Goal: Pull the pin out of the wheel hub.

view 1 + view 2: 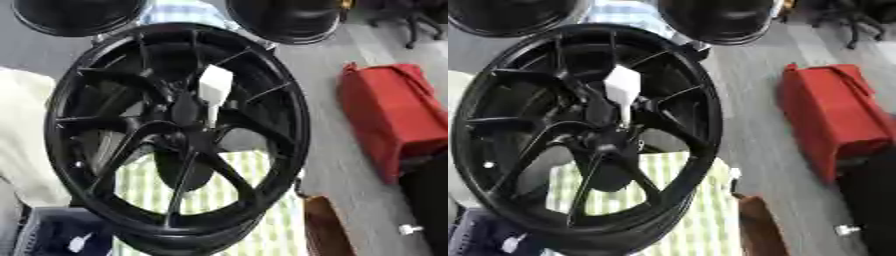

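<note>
Left eye view: the black wheel hub [175,135] fills the picture, and the white pin [213,92] stands at its centre, wide head toward twelve o'clock, stem running down to six. No robot hand shows here, so its state can't be told. Right eye view: same wheel, a red bag [833,115] at three o'clock. No readable writing.

No legible text, labels, brands or numbers showed anywhere; wheel hub [175,135] and red bag [394,120] carried no readable markings.
</note>
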`<state>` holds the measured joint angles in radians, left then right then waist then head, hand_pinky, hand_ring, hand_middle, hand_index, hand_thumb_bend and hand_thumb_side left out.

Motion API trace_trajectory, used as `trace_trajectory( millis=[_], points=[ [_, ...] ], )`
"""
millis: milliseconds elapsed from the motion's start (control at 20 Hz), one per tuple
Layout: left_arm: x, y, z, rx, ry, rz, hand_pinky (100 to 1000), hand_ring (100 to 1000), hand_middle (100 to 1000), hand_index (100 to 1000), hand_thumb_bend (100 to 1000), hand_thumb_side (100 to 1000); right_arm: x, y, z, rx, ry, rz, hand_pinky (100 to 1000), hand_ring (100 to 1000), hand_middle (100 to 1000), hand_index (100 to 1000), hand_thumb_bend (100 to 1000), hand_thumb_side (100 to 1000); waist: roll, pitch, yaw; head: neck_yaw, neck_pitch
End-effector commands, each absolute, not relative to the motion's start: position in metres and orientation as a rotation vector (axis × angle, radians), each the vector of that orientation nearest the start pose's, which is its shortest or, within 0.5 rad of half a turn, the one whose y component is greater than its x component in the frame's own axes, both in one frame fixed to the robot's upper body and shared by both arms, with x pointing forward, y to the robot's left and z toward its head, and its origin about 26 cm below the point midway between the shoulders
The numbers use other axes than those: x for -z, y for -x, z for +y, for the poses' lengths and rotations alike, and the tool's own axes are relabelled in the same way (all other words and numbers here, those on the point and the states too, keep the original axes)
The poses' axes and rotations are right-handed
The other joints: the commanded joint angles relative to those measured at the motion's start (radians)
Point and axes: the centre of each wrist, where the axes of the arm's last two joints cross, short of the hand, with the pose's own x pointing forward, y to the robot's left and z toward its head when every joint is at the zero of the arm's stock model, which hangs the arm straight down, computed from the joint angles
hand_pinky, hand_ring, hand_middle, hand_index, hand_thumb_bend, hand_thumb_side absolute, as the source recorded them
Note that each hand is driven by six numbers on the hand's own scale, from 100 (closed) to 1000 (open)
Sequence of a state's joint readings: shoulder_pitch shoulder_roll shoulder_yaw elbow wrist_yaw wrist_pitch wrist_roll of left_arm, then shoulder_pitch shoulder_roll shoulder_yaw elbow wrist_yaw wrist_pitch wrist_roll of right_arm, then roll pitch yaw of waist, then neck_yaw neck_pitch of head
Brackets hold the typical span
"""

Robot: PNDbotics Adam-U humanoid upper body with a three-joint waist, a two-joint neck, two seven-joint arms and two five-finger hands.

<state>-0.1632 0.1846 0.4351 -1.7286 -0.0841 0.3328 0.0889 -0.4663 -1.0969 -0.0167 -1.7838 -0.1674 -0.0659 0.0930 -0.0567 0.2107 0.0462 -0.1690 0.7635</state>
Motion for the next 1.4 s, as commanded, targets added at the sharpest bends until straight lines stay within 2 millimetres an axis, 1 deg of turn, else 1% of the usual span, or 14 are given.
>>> trace_trajectory(
  millis=[50,150,250,500,600,700,800,900,1050,1150,1250,1400],
  points=[
    [-0.098,-0.297,0.388,-0.301,-0.599,-1.511,711,626,542,753,318,716,-0.345,-0.305,-0.378,-1.05,0.733,-2.092,695,773,667,800,633,287,0.002,-0.01,0.0,0.005,-0.006],
    [-0.088,-0.303,0.391,-0.321,-0.607,-1.501,711,626,541,752,319,713,-0.344,-0.306,-0.379,-1.063,0.732,-2.092,696,773,667,801,632,286,0.001,-0.009,0.002,0.008,-0.01],
    [-0.08,-0.308,0.393,-0.343,-0.613,-1.498,711,625,540,752,318,712,-0.343,-0.305,-0.378,-1.077,0.729,-2.091,697,773,667,801,609,279,0.0,-0.009,0.003,0.009,-0.014],
    [-0.063,-0.312,0.391,-0.403,-0.629,-1.521,710,625,540,752,319,710,-0.343,-0.305,-0.374,-1.121,0.721,-2.099,709,773,672,805,606,262,0.0,-0.008,0.004,0.005,-0.02],
    [-0.056,-0.314,0.389,-0.425,-0.633,-1.529,710,625,540,752,320,711,-0.347,-0.303,-0.366,-1.195,0.719,-2.117,729,779,685,811,601,244,0.0,-0.008,0.004,0.001,-0.022],
    [-0.05,-0.315,0.388,-0.447,-0.639,-1.537,710,625,540,752,319,710,-0.352,-0.301,-0.354,-1.302,0.708,-2.136,754,786,699,819,612,232,-0.001,-0.009,0.004,-0.005,-0.022],
    [-0.045,-0.316,0.386,-0.47,-0.648,-1.54,710,625,540,752,319,712,-0.355,-0.302,-0.344,-1.413,0.705,-2.14,782,797,722,833,651,223,-0.002,-0.009,0.003,-0.01,-0.022],
    [-0.041,-0.317,0.383,-0.489,-0.66,-1.538,710,625,540,752,319,712,-0.354,-0.308,-0.342,-1.485,0.709,-2.114,783,795,722,830,666,231,-0.004,-0.011,0.002,-0.012,-0.019],
    [-0.037,-0.315,0.382,-0.513,-0.69,-1.525,710,625,540,753,319,713,-0.345,-0.324,-0.338,-1.494,0.698,-2.049,767,797,722,831,671,242,-0.009,-0.021,-0.007,-0.007,-0.013],
    [-0.033,-0.314,0.381,-0.529,-0.713,-1.512,710,625,540,753,320,713,-0.343,-0.332,-0.327,-1.495,0.686,-2.033,760,798,722,830,673,243,-0.011,-0.028,-0.013,-0.009,-0.006],
    [-0.031,-0.313,0.379,-0.544,-0.734,-1.502,710,625,540,753,320,712,-0.344,-0.336,-0.312,-1.506,0.66,-2.035,752,797,719,829,674,245,-0.014,-0.035,-0.017,-0.015,0.003],
    [-0.028,-0.311,0.378,-0.56,-0.764,-1.487,710,625,540,754,321,713,-0.344,-0.344,-0.294,-1.495,0.602,-2.035,738,796,712,824,671,254,-0.02,-0.043,-0.026,-0.016,0.006]
  ],
)
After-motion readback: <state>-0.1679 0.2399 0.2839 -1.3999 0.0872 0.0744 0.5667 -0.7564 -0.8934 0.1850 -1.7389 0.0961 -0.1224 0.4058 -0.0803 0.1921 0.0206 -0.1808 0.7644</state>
